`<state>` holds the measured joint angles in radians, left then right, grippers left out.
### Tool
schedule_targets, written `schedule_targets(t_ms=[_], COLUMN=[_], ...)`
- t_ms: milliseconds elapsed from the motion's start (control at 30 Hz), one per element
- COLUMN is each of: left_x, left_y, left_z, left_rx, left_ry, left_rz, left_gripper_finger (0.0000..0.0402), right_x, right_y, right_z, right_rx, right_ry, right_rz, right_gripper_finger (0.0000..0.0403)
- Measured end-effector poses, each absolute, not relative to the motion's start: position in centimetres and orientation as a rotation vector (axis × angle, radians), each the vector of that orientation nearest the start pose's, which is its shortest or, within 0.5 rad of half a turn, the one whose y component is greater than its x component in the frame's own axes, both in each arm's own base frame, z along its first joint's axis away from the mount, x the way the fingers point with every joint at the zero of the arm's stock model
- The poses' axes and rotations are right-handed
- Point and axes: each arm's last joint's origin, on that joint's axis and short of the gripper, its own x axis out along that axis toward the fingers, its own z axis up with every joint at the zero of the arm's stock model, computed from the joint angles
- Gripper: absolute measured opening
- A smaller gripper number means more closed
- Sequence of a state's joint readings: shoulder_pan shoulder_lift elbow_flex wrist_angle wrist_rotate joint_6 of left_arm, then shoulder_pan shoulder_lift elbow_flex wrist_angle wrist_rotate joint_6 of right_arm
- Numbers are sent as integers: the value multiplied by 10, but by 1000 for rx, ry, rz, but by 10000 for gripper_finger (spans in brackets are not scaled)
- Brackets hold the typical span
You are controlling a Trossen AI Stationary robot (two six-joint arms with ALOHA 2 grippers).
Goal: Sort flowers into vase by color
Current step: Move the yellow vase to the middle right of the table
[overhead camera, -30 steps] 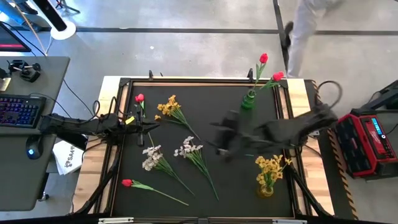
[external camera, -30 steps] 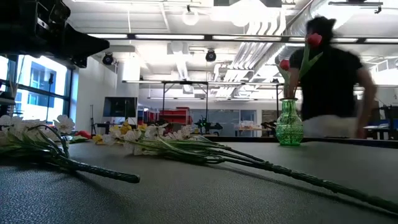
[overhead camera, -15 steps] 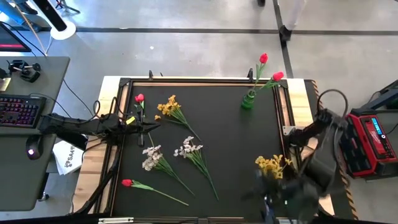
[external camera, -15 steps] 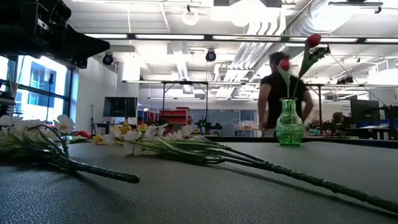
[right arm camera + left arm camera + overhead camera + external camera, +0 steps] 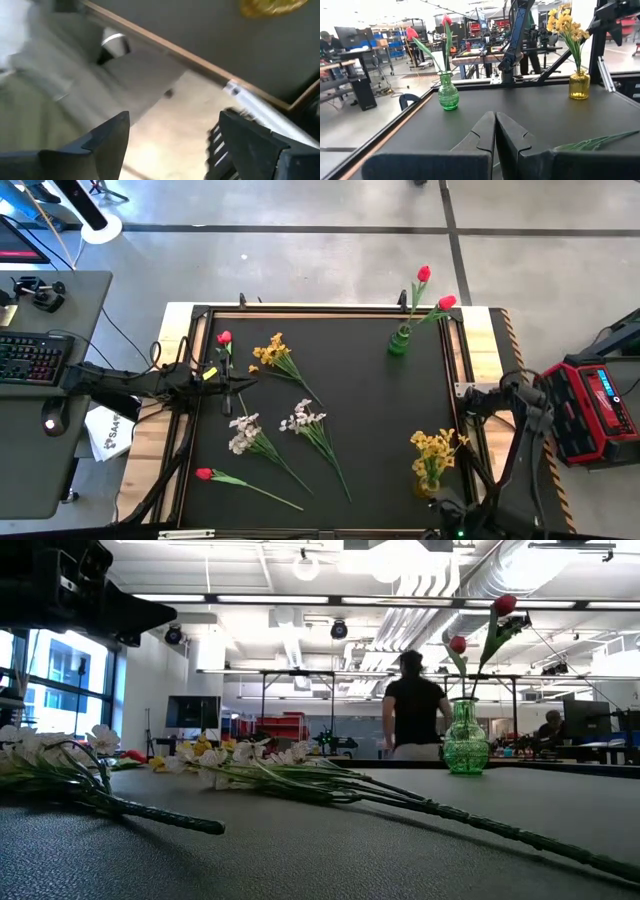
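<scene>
Loose flowers lie flat on the black mat [image 5: 370,410]: a red tulip [image 5: 224,338] and a yellow cluster [image 5: 270,352] at the far left, two white sprays [image 5: 243,432] [image 5: 303,417] in the middle, and another red tulip [image 5: 205,474] near the front. Two red tulips [image 5: 424,274] stand in a green vase [image 5: 400,340], and yellow blossoms [image 5: 438,445] stand in a yellow vase [image 5: 428,482]. My left gripper [image 5: 495,125] stays shut and level at the mat's left edge [image 5: 243,383], holding nothing. My right gripper [image 5: 172,142] is open and empty, pointing down past the table's near right corner [image 5: 452,530].
A wooden border and a black frame [image 5: 470,360] run round the mat. A desk with a keyboard [image 5: 35,355] stands to the left and a red case [image 5: 595,405] to the right. A person [image 5: 413,715] stands far off in the room behind the green vase [image 5: 465,740].
My right gripper has swung from above the middle of the mat toward the near right corner, passing the yellow vase, sinking and rolling as it went. The flowers and both vases have stayed put. The person in the background has walked across behind the green vase.
</scene>
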<state>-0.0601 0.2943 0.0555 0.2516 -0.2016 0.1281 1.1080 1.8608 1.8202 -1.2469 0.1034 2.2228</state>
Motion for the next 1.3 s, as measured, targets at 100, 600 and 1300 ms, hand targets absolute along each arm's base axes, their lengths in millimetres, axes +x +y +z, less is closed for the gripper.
schedule_targets(t_ms=[100, 600, 1300], left_x=[116, 116, 116], left_y=[-1, -1, -1], left_z=[182, 179, 178], left_rx=[140, 108, 93], left_ry=[-3, 22, 33], left_rz=[142, 133, 131], left_gripper_finger=[0, 0, 0], right_x=[169, 172, 164], right_y=[333, 325, 317], right_z=[298, 256, 227], right_rx=[1004, 565, 563], right_ry=[1304, 1223, 1152], right_rz=[-677, -887, -1049], right_gripper_finger=[291, 291, 288])
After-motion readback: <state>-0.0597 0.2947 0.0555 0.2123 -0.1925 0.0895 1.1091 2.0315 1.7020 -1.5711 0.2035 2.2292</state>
